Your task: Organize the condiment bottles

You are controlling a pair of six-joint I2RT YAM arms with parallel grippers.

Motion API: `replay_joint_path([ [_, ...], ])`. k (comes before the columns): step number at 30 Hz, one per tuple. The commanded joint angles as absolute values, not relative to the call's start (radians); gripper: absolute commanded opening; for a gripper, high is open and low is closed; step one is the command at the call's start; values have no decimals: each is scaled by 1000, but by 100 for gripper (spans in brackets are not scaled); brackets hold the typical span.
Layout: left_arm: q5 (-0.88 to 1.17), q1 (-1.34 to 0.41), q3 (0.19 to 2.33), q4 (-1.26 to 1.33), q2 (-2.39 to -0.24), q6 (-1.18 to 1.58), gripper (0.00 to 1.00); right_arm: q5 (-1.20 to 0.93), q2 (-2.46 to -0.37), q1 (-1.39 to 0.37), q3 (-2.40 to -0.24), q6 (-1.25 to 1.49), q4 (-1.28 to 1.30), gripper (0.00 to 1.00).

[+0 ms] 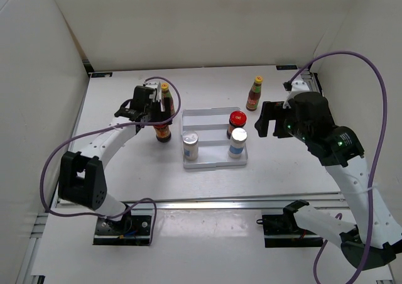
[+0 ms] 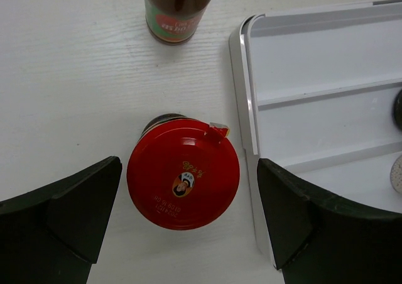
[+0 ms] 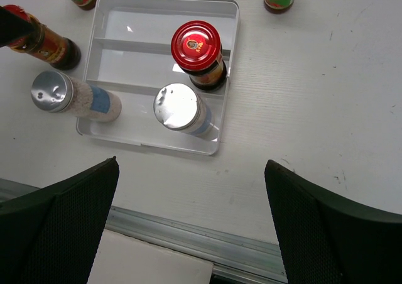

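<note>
Sauces (image 1: 254, 93) (image 1: 166, 99) two, jars (image 1: 237, 118) (image 1: 163, 133) two, shakers (image 1: 190, 144) (image 1: 238, 141) two; left gripper (image 2: 188, 177) wide astride jar (image 2: 183, 174); right gripper (image 3: 191, 166) wide, empty.

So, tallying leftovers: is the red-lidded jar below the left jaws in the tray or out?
Out: the red-lidded jar stands on the table, just outside the tray.

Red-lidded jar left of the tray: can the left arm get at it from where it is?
Probably yes. The left gripper hangs open over the jar, one finger either side. But the tray rim lies close beside the jar, below one finger, and could catch it.
</note>
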State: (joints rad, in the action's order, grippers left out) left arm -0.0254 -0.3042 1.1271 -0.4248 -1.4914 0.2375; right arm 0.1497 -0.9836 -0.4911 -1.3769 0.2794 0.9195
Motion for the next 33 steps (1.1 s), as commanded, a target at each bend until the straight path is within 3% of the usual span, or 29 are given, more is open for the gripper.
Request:
replay_joint_path([
  [1, -2, -302, 1167, -422, -1505, 253, 100, 130, -980, -492, -1387, 265, 913, 100],
  [7, -37, -302, 1167, -422, -1537, 253, 100, 130, -980, -492, -1387, 255, 922, 100],
  [11, -37, -302, 1167, -422, -1546, 253, 84, 130, -991, -492, -1396, 255, 931, 100],
  [12, -26, -302, 1167, -422, -1546, 244, 74, 130, -991, -492, -1396, 255, 931, 100],
  [17, -17, -302, 1199, -442, -1536, 244, 48, 130, -1000, -492, -1405, 246, 940, 100],
  [18, -17, -302, 1216, -452, -1536, 244, 38, 130, -1000, -492, -1405, 245, 940, 100],
  [21, -17, -302, 1270, -486, -1513, 244, 26, 130, -1009, -492, -1425, 245, 950, 100],
  [27, -29, -333, 1397, -531, -1437, 235, 19, 130, -1031, -492, -1462, 236, 968, 100],
  [33, 147, -368, 1528, -531, -1472, 198, 18, 130, -1051, -492, -1494, 236, 968, 100],
])
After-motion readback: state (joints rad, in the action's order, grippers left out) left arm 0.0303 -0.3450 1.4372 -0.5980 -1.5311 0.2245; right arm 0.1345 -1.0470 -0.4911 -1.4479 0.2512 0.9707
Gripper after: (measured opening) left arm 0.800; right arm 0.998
